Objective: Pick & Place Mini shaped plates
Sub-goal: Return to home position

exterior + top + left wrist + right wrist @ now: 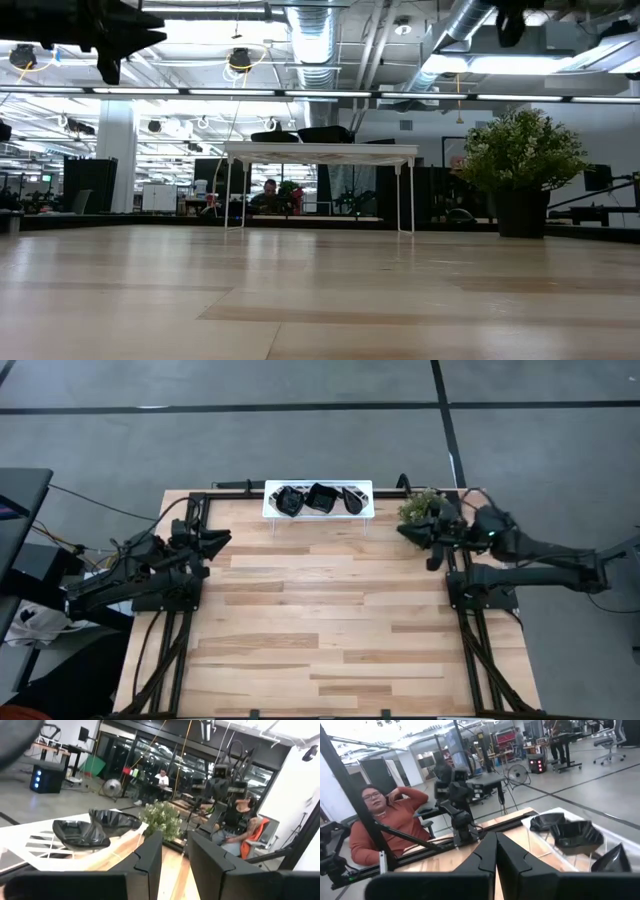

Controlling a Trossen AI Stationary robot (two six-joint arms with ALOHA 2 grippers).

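**Mini shaped plates: shelved at the back, arms at the sides**

Item 1, left arm. It is held well above the left edge of the bench [330, 620]. The left gripper [220, 540] points across the bench to the right and carries nothing. In its wrist view the two fingers [150, 857] stand slightly apart, with bare wood showing through the gap. This looks like a resting pose, well apart from the goods so the shelf is unobstructed.

Item 2, white lattice shelf [270, 510]. It stands on thin legs at the middle of the back edge, raised above the boards.

Item 3, mini shaped plates [320, 499]. They are glossy black and all sit on the shelf in three groups: a left pile [289, 501], a centre pile [321, 498] and a right pile [352, 500]. Each group appears to hold one shape, nested so it takes little room. How many are in each pile cannot be told. No plate shows on the bench boards, so the sorting is probably complete.

Item 4, potted plant [420, 507]. It sits just right of the shelf, near the back edge. It is a bystander and not part of the lot.

Item 5, right arm. It reaches in from the right edge. The right gripper [412, 532] sits near the plant, aimed across the bench. Its fingers are pressed together on nothing and hold no plate. It is still moving.
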